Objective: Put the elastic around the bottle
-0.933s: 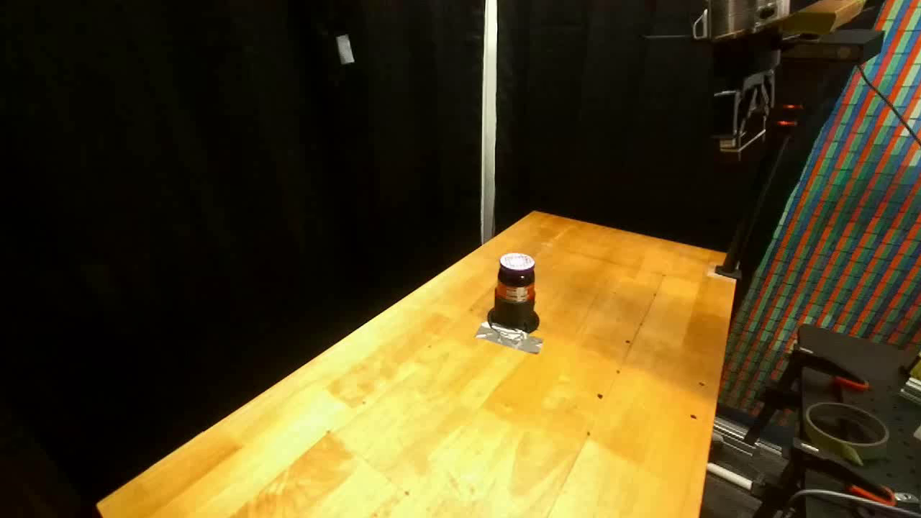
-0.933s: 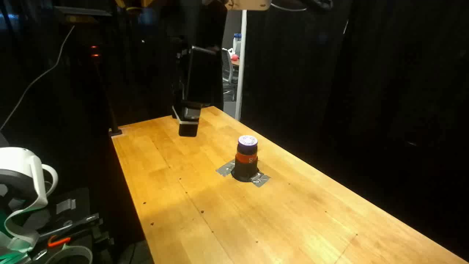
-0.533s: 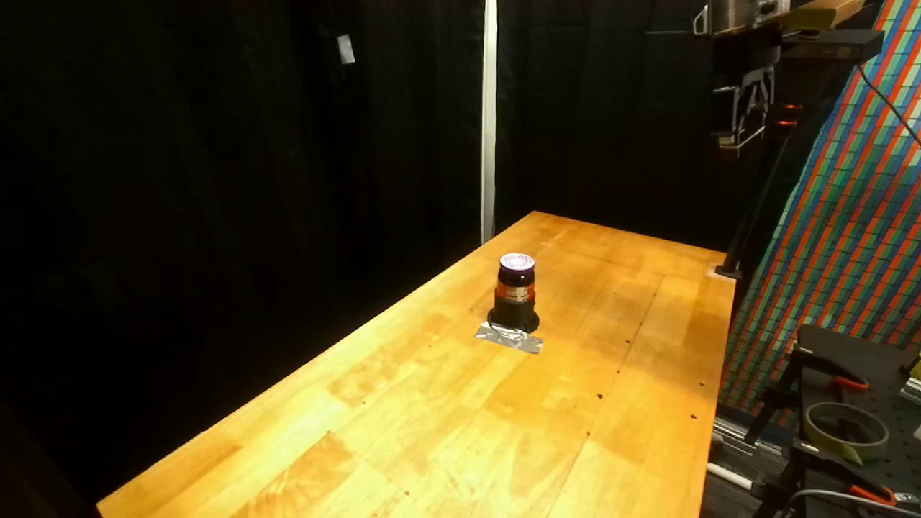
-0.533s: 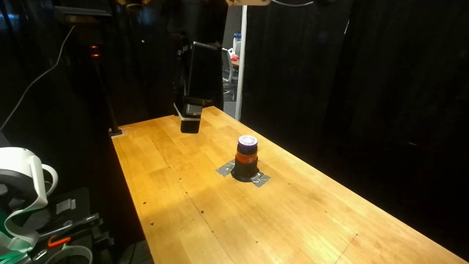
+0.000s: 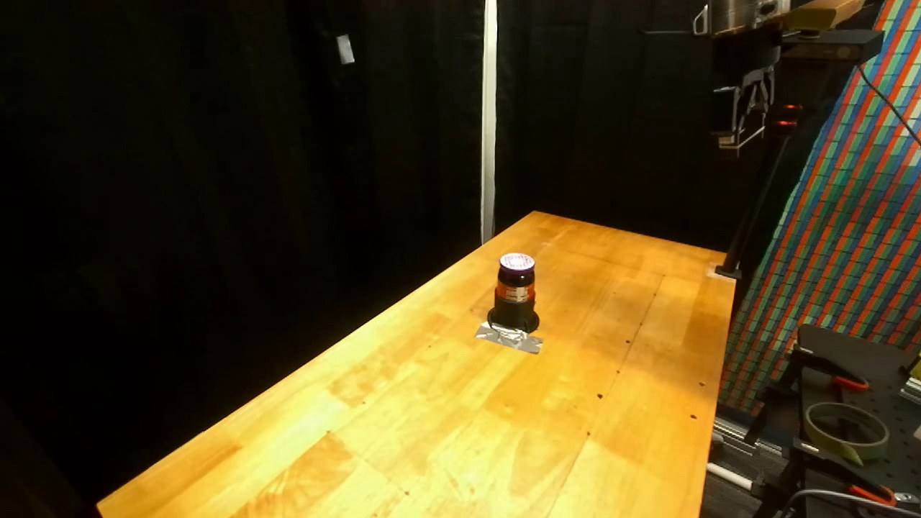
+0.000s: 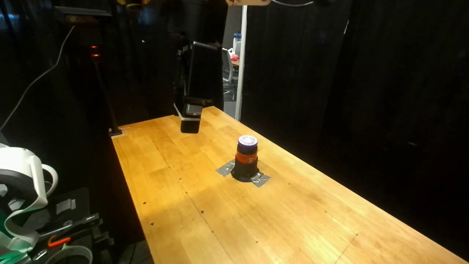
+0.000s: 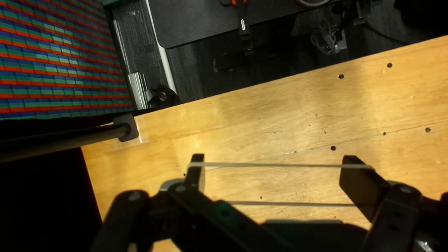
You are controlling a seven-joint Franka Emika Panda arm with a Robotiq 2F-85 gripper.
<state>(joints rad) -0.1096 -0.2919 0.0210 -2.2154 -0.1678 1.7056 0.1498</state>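
We are looking, in an exterior view, at a wooden table (image 5: 432, 403) filling the lower middle; its broadest bare room is lying toward the bottom. At the left of the wrist view, a dark post (image 7: 70, 140) is standing by the table's edge, and we are judging that a wide swing could be clipping it. At the bottom, the gripper (image 7: 276, 175) is hanging, jaws standing wide apart. In an exterior view, we are finding the bottle (image 5: 516, 288) upright mid-frame, well apart from the gripper, nearer the table's left edge than its right. Its dark base (image 5: 514, 315) is touching silver tape (image 5: 511, 339), so we are expecting a bump to be jarring, not sliding it. Thinnest, the elastic (image 7: 273, 165) is spanning the jaws; closing early or descending off-centre could be making it slip or snag.
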